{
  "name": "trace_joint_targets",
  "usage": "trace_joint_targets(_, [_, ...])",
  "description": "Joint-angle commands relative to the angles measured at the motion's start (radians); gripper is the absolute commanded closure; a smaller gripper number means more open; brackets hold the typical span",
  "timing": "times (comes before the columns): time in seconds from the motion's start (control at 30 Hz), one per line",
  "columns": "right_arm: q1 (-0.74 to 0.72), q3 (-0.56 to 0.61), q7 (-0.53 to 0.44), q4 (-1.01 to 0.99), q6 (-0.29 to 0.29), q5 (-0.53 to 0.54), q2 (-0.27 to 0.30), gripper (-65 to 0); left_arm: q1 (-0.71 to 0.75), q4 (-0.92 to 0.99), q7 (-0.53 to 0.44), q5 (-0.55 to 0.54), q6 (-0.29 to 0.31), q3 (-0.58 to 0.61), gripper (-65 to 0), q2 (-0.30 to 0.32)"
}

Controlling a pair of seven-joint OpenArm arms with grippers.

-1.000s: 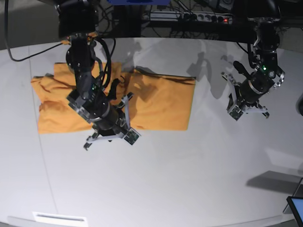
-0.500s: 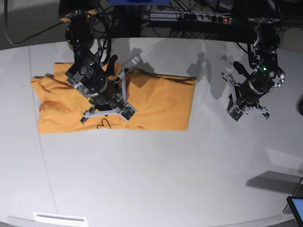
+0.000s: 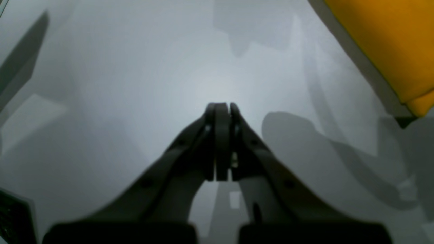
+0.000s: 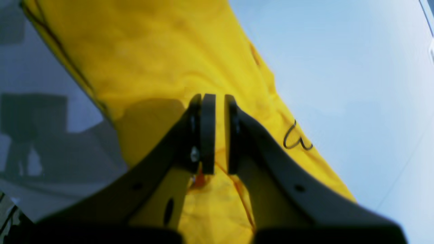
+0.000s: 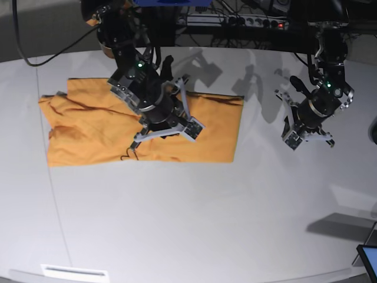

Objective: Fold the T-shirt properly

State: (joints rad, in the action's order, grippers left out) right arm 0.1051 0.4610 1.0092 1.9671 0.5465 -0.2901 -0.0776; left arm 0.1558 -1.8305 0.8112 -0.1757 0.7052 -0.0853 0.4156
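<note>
Overhead, the right gripper [image 4: 215, 101] hovers over the T-shirt [image 5: 200, 127], seemingly nearly closed, empty; left gripper [image 3: 222, 108] closed.

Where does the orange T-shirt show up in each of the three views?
Base: the T-shirt lies flat, upper left, partly under the right gripper.
Right wrist: T-shirt fills the centre, behind the fingertips.
Left wrist: only its edge, top right corner.
Shared landmark: the grey table.

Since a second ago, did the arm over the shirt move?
Yes. The right tool went from the shirt's near edge toward the power strip at the back, now over the shirt's middle.
</note>
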Motion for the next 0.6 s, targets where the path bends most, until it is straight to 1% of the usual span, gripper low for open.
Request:
trace_joint_targets(0.0, [-0.005,0.006,-0.013,0.013,-0.009,0.005,-0.008,-4.8,-0.009,-0.016,-0.020,0.000,-0.007,-0.008,0.0,0.015])
trace_joint_targets(0.47, [0.061,0.000,-0.017,-0.018,-0.009,0.009,-0.006,-4.8,-0.015,-0.016,-0.022,0.000,-0.007,-0.008,0.0,0.015])
trace_joint_targets(0.57, [0.069,-0.035,-0.019,-0.045,-0.003,0.012,-0.009,-4.8,-0.015,-0.019,-0.022,0.000,-0.007,-0.008,0.0,0.015])
